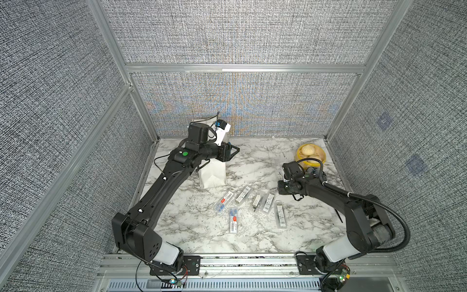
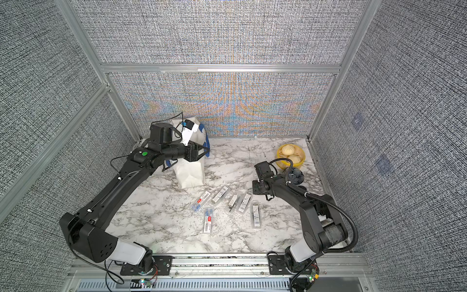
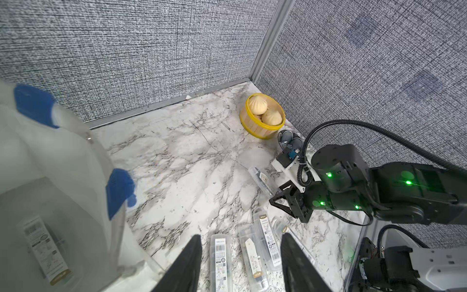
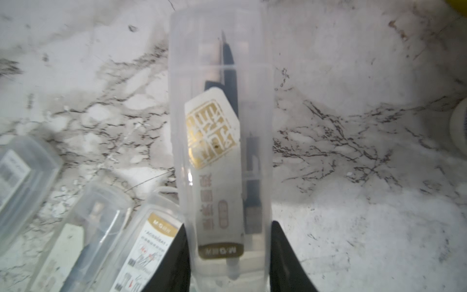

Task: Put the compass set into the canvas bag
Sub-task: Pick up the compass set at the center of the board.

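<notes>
The canvas bag (image 1: pixel 213 177) stands upright at the back left, white with blue handles (image 3: pixel 118 192). Its mouth is open, and one clear case (image 3: pixel 45 250) lies inside. My left gripper (image 1: pixel 233 151) hovers at the bag's rim, open, with nothing between its fingers (image 3: pixel 192 265). Over the right of the table, my right gripper (image 4: pixel 228 257) is shut on a compass set (image 4: pixel 219 126), a clear case with a gold-printed label, and grips it by one end. The left wrist view shows this case (image 3: pixel 260 180) sticking out from the right gripper (image 3: pixel 276 199) low over the marble.
Several more clear cases (image 1: pixel 246 194) lie in a loose row mid-table, just left of the right gripper. A yellow steamer basket with buns (image 1: pixel 310 154) and a dark bundle (image 1: pixel 313 172) sit at the back right. Grey walls close in three sides.
</notes>
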`<action>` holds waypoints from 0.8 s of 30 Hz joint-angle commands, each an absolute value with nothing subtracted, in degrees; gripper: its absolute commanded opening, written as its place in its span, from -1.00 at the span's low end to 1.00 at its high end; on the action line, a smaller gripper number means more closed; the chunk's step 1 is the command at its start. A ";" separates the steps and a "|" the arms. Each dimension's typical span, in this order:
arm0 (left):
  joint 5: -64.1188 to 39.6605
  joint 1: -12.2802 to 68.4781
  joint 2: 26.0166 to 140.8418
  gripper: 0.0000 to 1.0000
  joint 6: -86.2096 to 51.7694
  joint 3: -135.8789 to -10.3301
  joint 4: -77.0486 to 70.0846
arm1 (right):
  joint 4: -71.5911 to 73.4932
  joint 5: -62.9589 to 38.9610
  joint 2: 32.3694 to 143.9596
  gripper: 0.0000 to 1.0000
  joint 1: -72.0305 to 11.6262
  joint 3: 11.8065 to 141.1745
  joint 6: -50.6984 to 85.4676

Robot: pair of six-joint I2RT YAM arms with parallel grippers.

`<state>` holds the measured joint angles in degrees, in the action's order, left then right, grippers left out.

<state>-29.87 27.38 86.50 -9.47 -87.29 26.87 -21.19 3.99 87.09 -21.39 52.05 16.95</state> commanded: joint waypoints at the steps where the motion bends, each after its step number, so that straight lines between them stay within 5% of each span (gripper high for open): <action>1: -28.84 30.53 89.67 0.03 -13.00 -88.58 24.41 | -17.72 2.46 84.71 -0.41 -21.54 51.70 16.40; 24: -30.24 41.62 118.76 0.17 -36.67 -92.45 0.00 | -15.33 -4.13 81.16 -0.41 -22.10 50.78 18.34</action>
<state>-29.17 41.39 117.71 -34.85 -91.92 3.86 -16.14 -2.85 81.30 -22.09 50.50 17.87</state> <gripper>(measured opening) 0.586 0.366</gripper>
